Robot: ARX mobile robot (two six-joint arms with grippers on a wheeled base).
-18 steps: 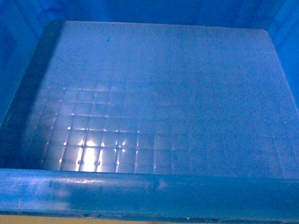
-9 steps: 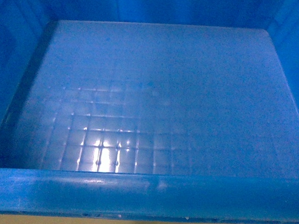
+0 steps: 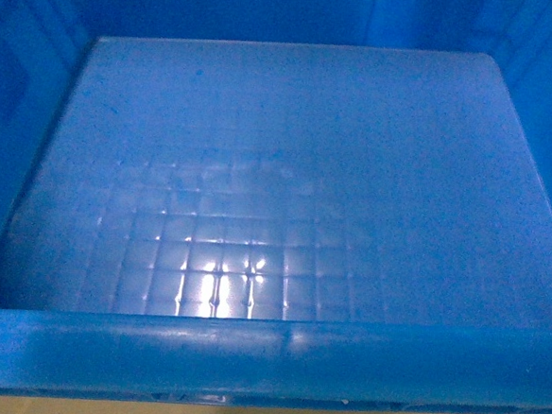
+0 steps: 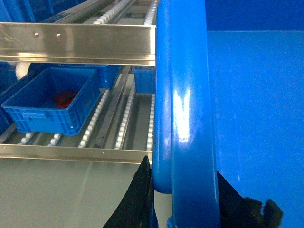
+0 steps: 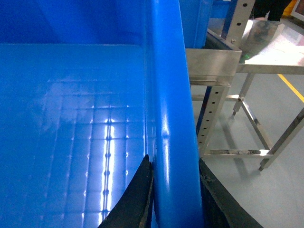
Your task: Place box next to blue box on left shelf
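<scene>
The box, a large bright-blue crate, fills the head view; I see its square-grid floor and its near rim. My left gripper is shut on the box's left rim, one black finger outside the wall and one inside. My right gripper is shut on the right rim the same way. The left shelf, with rows of white rollers, lies left of the box. A smaller blue box with something red inside sits on its lower level.
An upper roller level with a steel front rail runs above the blue box. Another blue bin sits further back on the rollers. Right of the crate stand a perforated steel upright and a steel-legged table on grey floor.
The glare on the crate floor has slid to the right, and the dark shadow along the left inner wall has gone. Both grips are unchanged.
</scene>
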